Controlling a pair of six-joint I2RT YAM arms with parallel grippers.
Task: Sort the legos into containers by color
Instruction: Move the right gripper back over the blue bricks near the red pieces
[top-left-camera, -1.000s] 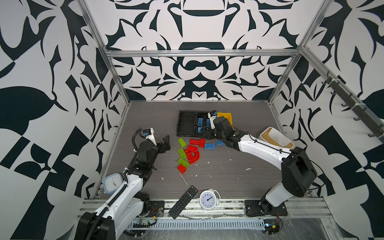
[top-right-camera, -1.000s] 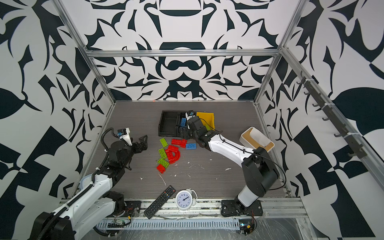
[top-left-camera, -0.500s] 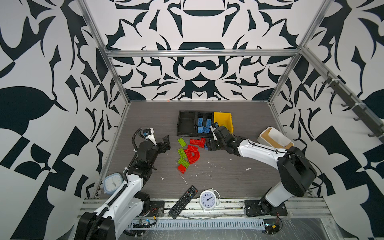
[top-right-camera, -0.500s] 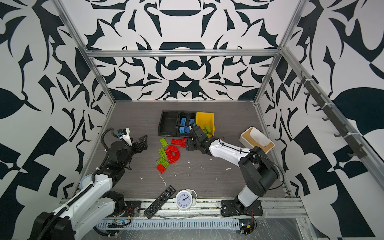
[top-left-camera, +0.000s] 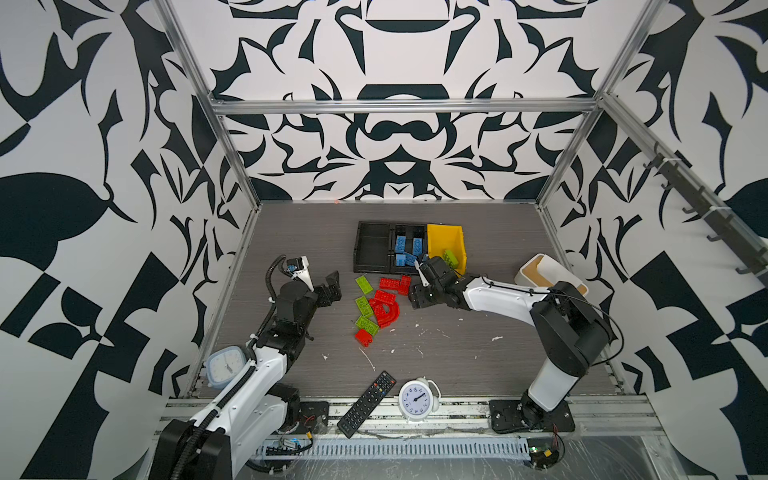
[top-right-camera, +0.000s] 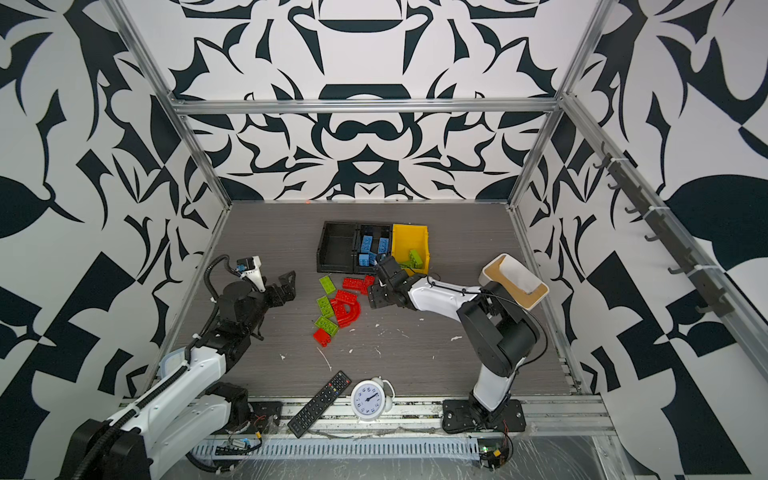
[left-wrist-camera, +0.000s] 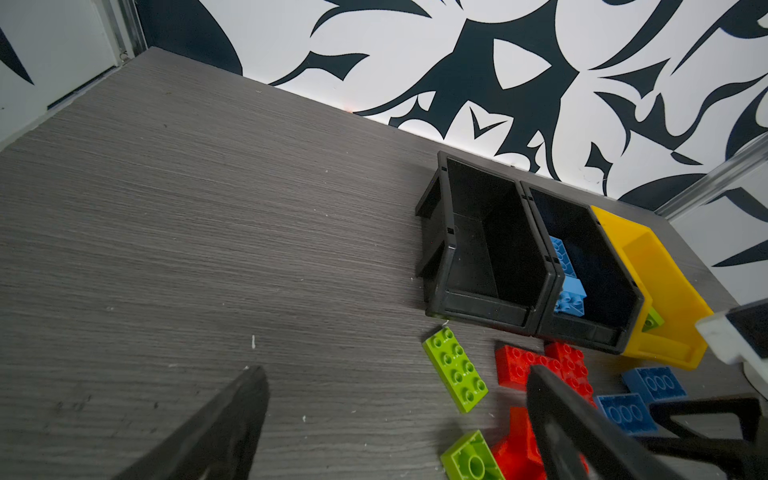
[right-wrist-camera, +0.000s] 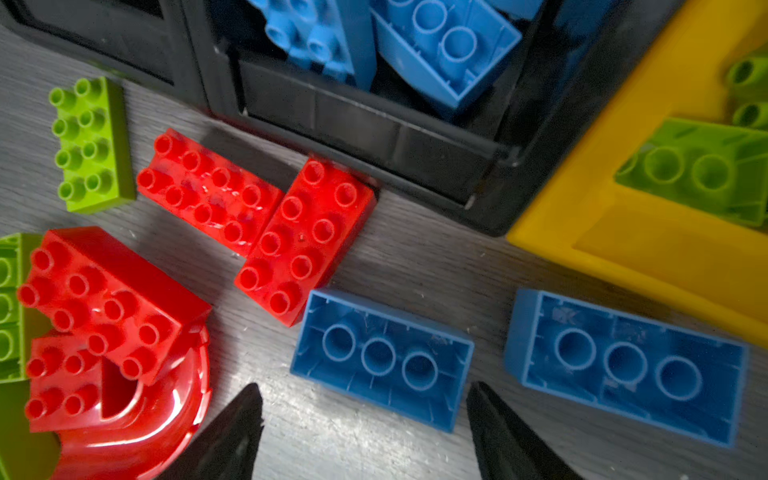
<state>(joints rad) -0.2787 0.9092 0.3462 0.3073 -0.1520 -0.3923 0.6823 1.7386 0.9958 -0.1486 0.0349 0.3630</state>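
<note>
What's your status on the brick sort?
Left hand, right hand open, empty. Right over loose blue brick. Red brick close at its corner.

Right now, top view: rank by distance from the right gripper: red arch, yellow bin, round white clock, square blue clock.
1. red arch, just left of the right gripper
2. yellow bin, behind it
3. round white clock, front edge
4. square blue clock, far left

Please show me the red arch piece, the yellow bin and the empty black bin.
red arch piece (right-wrist-camera: 158, 419): right wrist view, on its glossy curved face.
yellow bin (top-left-camera: 444, 239): in a top view, on its bare inner wall.
empty black bin (top-left-camera: 373, 249): in a top view, on its bare floor.
</note>
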